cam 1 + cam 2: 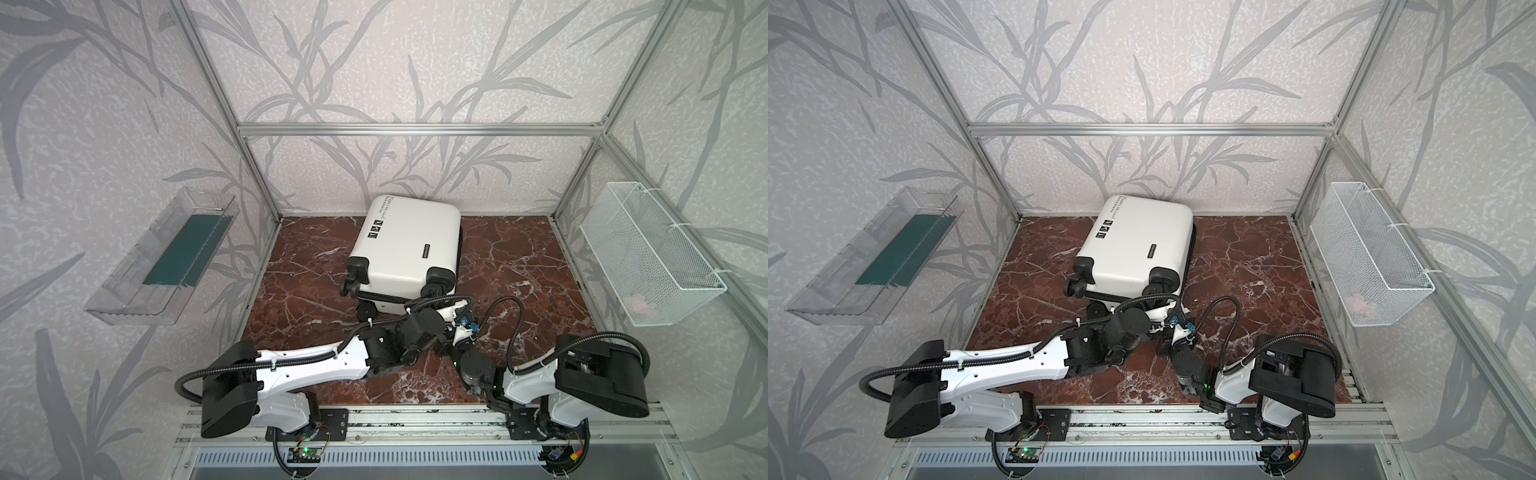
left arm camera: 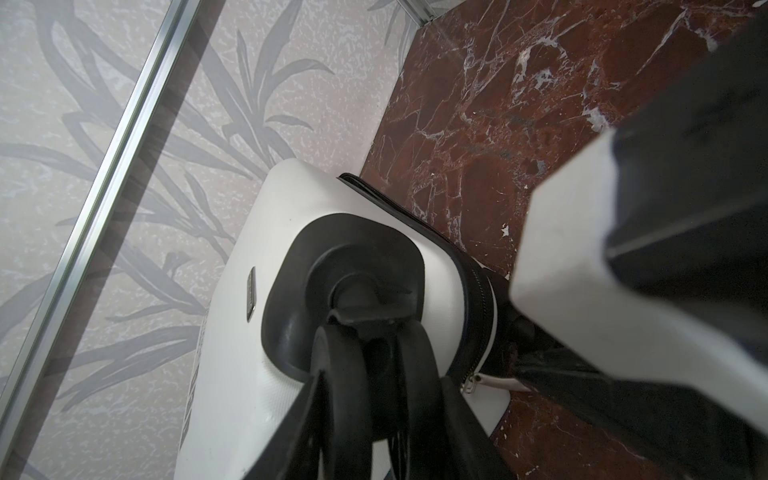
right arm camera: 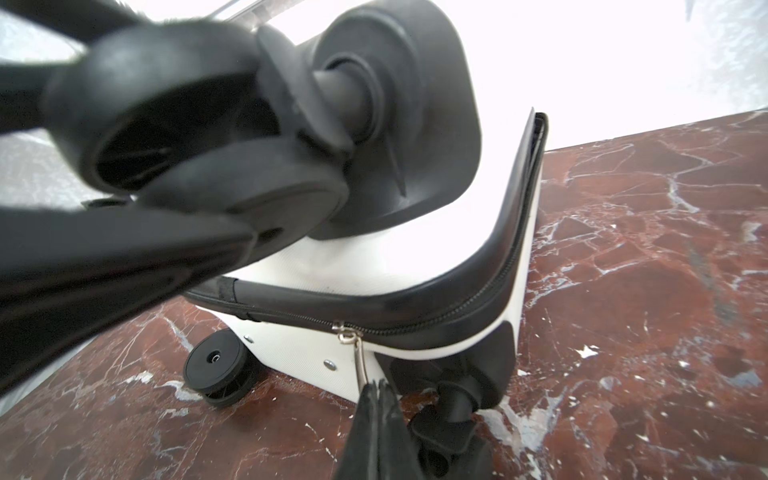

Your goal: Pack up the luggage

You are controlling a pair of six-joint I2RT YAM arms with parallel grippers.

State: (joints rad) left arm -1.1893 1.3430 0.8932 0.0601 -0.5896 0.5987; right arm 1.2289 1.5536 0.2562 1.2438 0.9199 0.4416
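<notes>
- Luggage (image 1: 405,245) lies lid-down toward twelve o'clock on the tabletop (image 1: 519,257), wheels facing six.
- Left fingers (image 3: 124,257) clamp a wheel (image 3: 166,116); brace there.
- Right fingers (image 3: 374,415) pinch the zipper pull (image 3: 358,357); drag along the track, not outward.

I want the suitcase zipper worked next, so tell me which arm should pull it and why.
Right. The right fingers pinch the metal zipper pull on the luggage, so they can likely draw it along. The left fingers are clamped around an upper wheel, bracing the case.
</notes>
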